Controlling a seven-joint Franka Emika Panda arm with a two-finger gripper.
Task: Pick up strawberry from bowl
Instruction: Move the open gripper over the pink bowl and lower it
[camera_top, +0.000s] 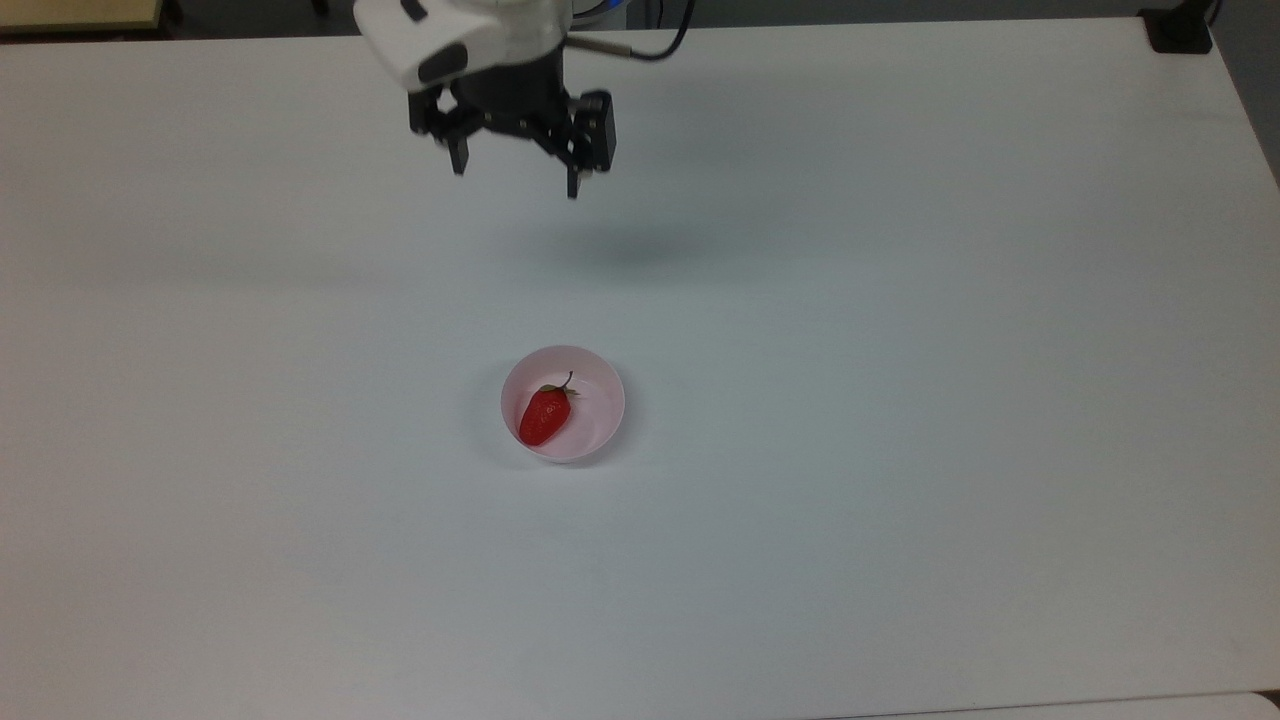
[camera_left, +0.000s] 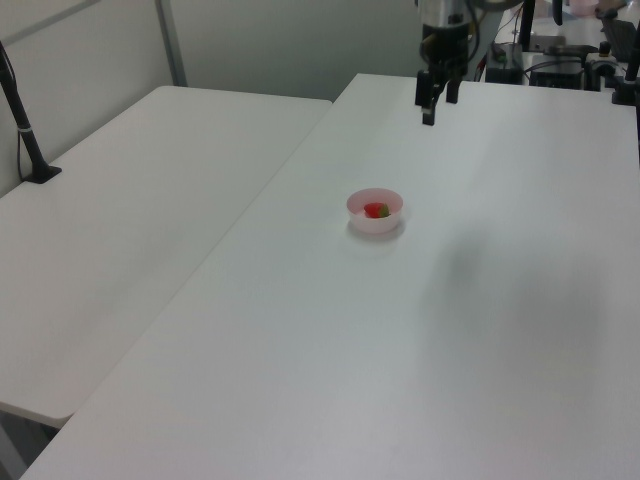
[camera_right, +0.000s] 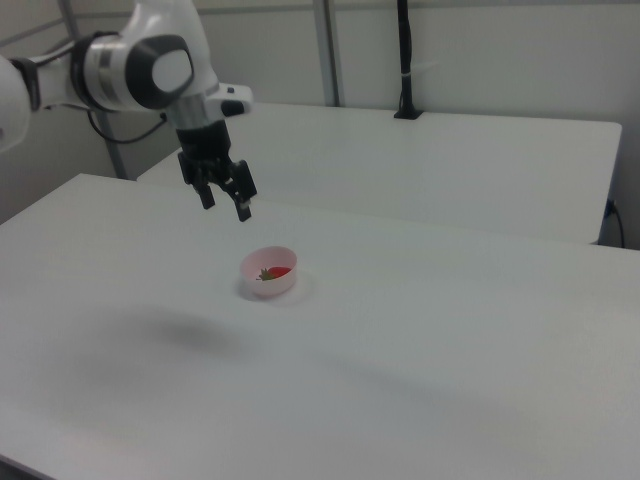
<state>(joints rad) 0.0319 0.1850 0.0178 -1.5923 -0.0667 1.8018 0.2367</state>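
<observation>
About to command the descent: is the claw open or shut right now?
Open. In the top view the claw has its two fingers spread well apart with nothing between them, hanging above the table away from the bowl holding the strawberry.

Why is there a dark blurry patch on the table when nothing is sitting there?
Likely the arm's shadow, cast by light from above: in the top view it's a soft grey smudge on the white table just below the black open gripper; in the right view it falls at the right view's lower left.

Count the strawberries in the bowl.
1. A single glossy red strawberry with a green cap lies inside the small round pale pink plastic bowl, toward the top view's left side of it. Nothing else in the bowl could hide another.
</observation>
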